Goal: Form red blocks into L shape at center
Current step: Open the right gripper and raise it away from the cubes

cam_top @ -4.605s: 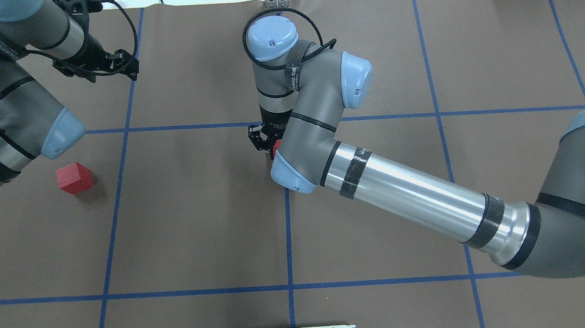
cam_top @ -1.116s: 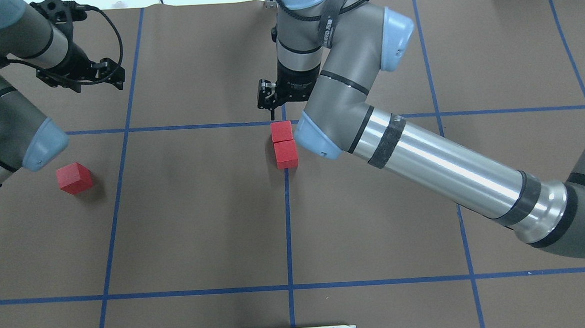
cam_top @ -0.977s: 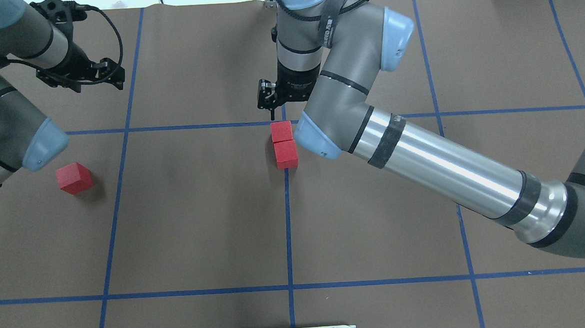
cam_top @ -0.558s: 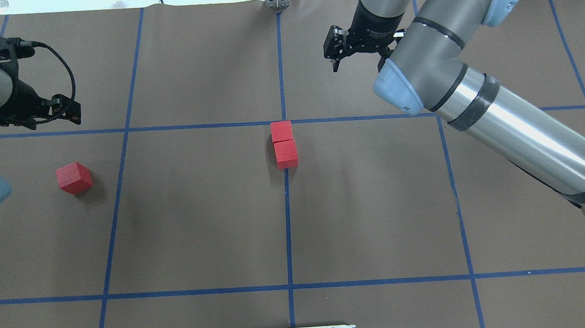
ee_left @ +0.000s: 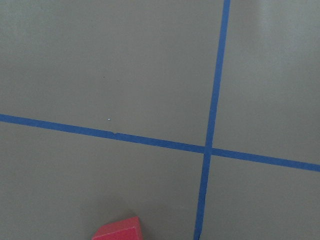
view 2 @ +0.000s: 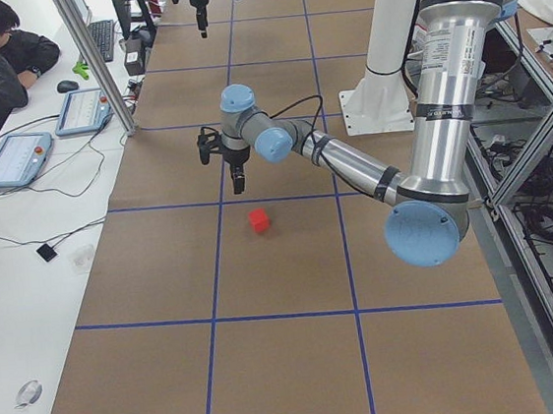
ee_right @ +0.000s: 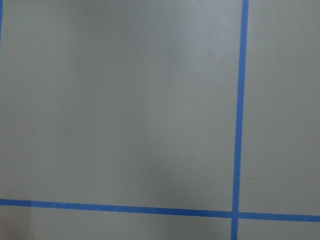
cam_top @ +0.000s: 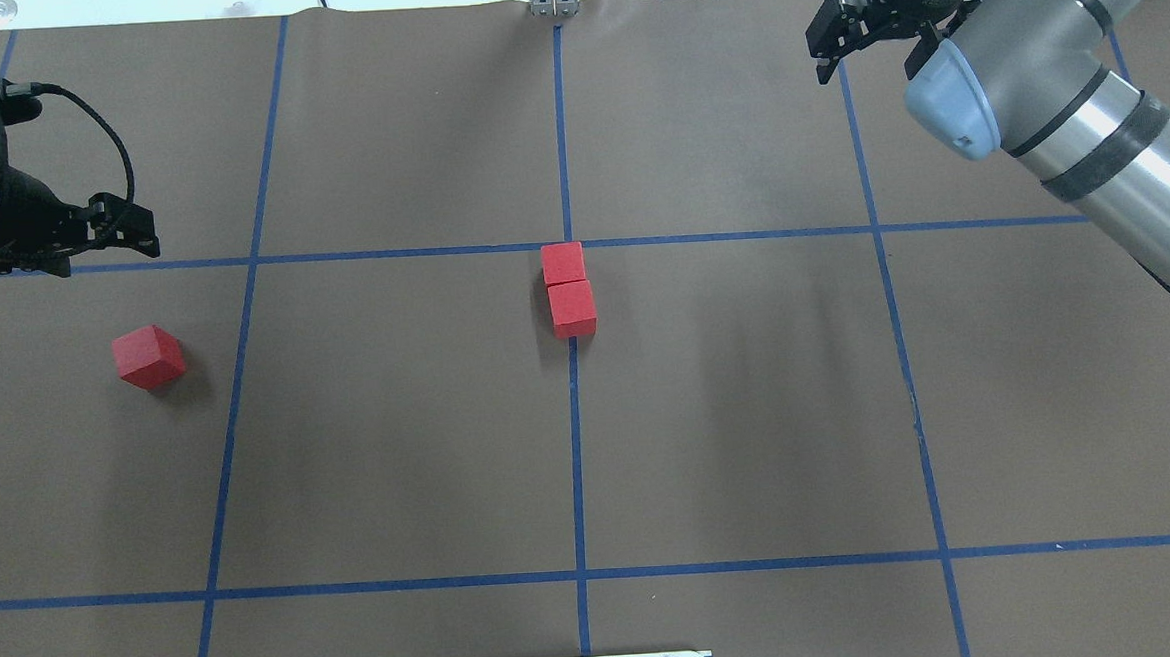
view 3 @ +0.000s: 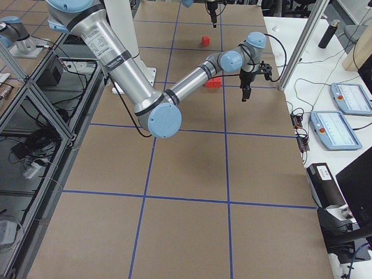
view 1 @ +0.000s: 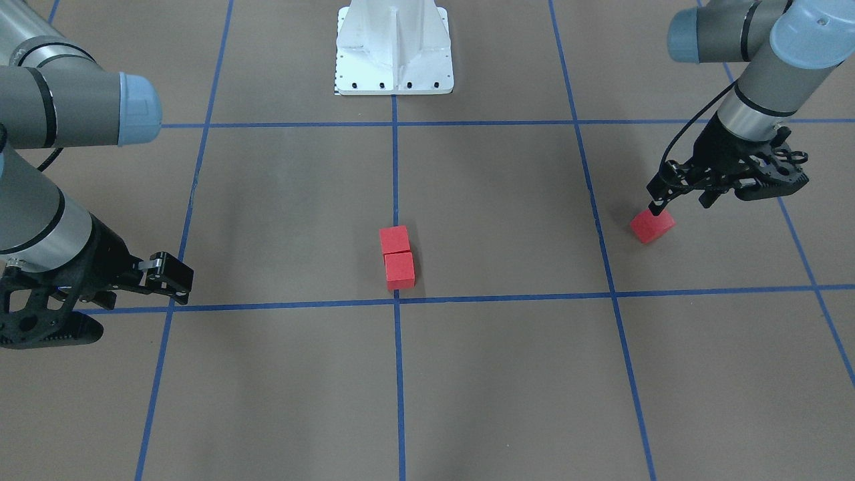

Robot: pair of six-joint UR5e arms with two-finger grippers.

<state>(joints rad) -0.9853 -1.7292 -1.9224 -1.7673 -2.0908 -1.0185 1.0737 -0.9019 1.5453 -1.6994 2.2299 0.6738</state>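
- While the right arm was bent low over the middle a few seconds ago, it has since pulled away; the right hand (cam_top: pixel 866 51) now hangs over the far right part of the counter (cam_top: pixel 751 440), its fingers spread apart and holding nothing.
- Two red cubes, the far cube (cam_top: pixel 563 264) and the near cube (cam_top: pixel 572 308), lie touching in a short row along the blue line that runs toward the robot; the far cube sits just on the robot's side of the central tape crossing (cam_top: pixel 567 244); neither has shifted over the last second.
- Well apart on the robot's left lies the third red cube (cam_top: pixel 149 356), alone and turned slightly askew to the grid; it is in the same spot as before.
- Over the last second the left hand (cam_top: pixel 139 227) has drifted outward to the robot's left; it now hovers near the third red cube, on its far side and clear of it; its fingers stand apart and empty.
- From the left wrist camera only a corner of that cube shows at the bottom edge, just beside a blue line.
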